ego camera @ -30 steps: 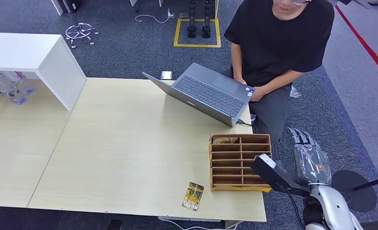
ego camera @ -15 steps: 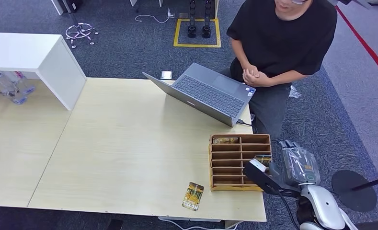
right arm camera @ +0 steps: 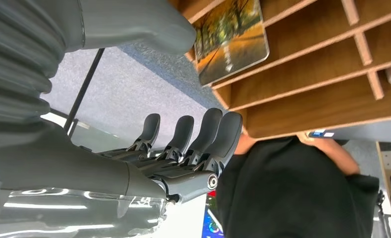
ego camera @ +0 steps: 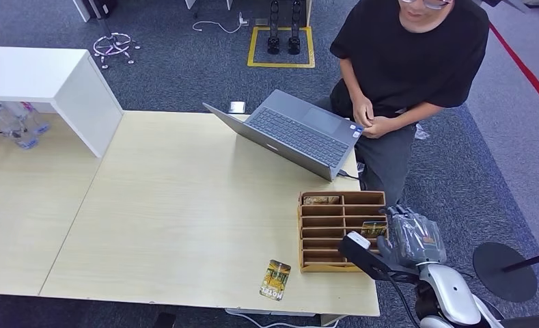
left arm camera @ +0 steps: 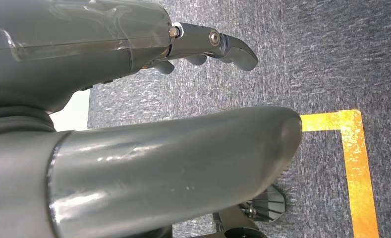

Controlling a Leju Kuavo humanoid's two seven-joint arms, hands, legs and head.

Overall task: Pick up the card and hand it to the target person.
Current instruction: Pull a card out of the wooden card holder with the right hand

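The robot's right hand (ego camera: 411, 238), fingers apart and apparently touching nothing, hovers at the right edge of a wooden rack (ego camera: 324, 231) on the desk (ego camera: 184, 205), beside a card (right arm camera: 230, 37) standing in a slot, as a person (ego camera: 410, 61) sits behind a laptop (ego camera: 290, 133).

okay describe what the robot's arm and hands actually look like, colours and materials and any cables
The right arm has a glossy silver-white shell, with a black camera block with a white end and a thin black cable at the wrist. The right hand is grey under clear plastic film, with a ribbed grey cover, thick grey thumb and darker fingers. The left hand is glossy grey too.
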